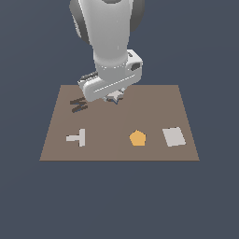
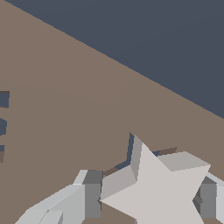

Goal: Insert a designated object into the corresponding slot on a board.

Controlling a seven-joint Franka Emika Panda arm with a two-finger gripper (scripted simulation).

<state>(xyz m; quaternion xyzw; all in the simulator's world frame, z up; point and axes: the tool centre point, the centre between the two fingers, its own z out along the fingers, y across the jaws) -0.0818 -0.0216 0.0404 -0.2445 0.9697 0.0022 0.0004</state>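
1. The board [image 1: 154, 105] lies flat, with its star slot [image 2: 130, 151] at the far side, near the M-shaped hole [image 1: 78, 105].
2. The gripper [image 1: 114, 96] pinches the star piece [image 2: 159, 188] from two opposite sides, fingers [image 2: 89, 199] touching its edges.
3. The star sits over the slot, slightly turned, not yet sunk in.
4. I judge the star light, stiff and smooth; the notches between its points give the safest hold.

The flat brown board [image 1: 154, 100] lies on a plain dark blue-grey ground [image 1: 119, 200]. On its near row, from the exterior view's left: a grey T piece [image 1: 77, 137], an orange pentagon [image 1: 137, 138], a grey square [image 1: 173, 137]. A dark M-shaped hole [image 1: 78, 104] sits behind the T.
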